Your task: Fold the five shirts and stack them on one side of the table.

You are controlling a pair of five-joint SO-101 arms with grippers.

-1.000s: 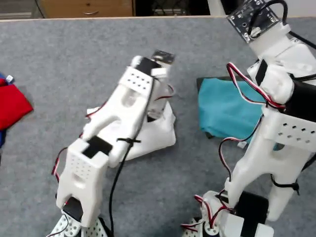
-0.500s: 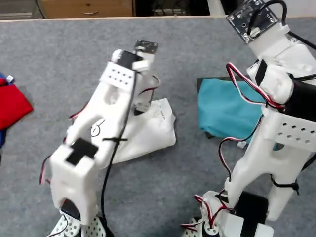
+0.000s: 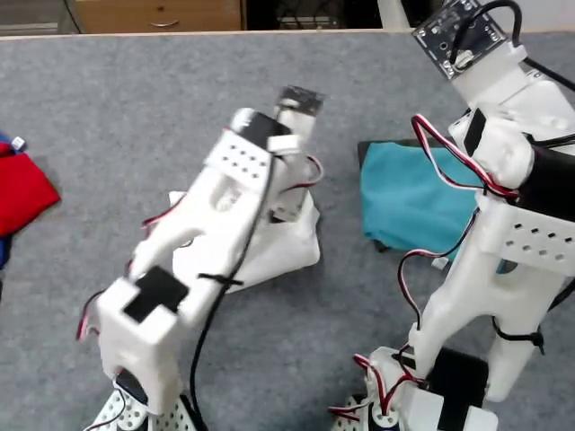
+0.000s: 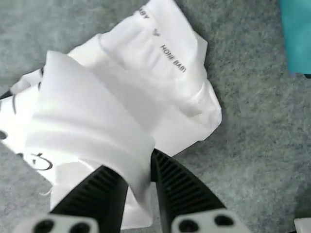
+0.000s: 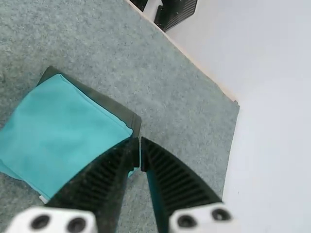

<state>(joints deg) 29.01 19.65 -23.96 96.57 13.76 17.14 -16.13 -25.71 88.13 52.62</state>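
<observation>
Two grippers are closed. The left gripper [image 4: 140,169] pinches a raised fold of the white shirt [image 4: 160,82] in the middle of the table [image 3: 108,108]. The right gripper [image 5: 139,143] holds nothing, above the folded teal shirt [image 5: 58,131] beside the white one.

White shirt [image 3: 289,244] mid-table: crumpled, half-folded, small dark print on it, one fold raised and pinched in the left gripper [image 4: 146,167]. Teal shirt [image 3: 409,202] lies just right of it, not touching. It's folded into a flat, neat rectangle on top of a dark folded shirt [image 5: 114,106], whose edge shows along the teal one's far and left sides. Red shirt [image 3: 20,190] is bunched at the left table edge, with a bit of blue fabric [image 3: 4,145] just beside it.
</observation>
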